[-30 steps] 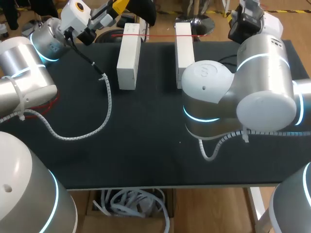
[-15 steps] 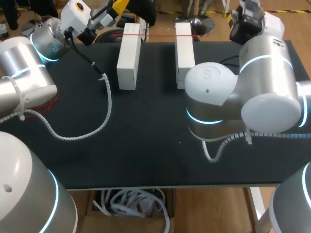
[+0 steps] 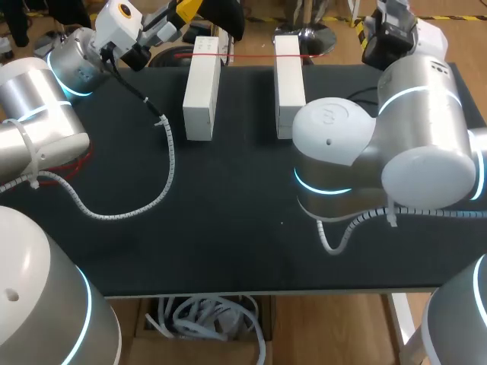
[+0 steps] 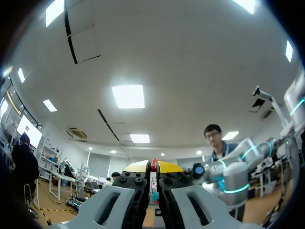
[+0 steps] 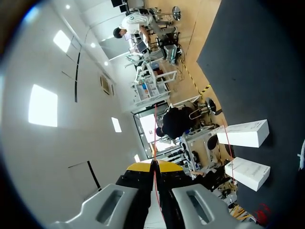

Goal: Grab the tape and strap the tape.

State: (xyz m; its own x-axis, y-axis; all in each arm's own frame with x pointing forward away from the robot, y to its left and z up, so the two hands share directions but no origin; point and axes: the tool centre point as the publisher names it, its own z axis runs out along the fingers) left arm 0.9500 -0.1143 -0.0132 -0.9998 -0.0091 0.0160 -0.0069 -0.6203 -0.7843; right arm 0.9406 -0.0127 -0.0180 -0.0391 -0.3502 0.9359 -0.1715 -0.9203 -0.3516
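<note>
Red tape (image 3: pixel 251 55) looks thin, limp; it lies across 2 white blocks (image 3: pixel 202 87).

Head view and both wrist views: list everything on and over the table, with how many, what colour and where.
table: one, black, under everything.
blocks: two, white, lying side by side at the table's far side, with a gap between them.
tape: one thin strand, red, lying across the blocks' far ends.
arm cables: two, white spiral wrap, one trailing onto the table from each arm.
left gripper: one, yellow tips, beyond the table's far left corner, shut.
right gripper: one, yellow tips, beyond the far right corner, shut.
</note>
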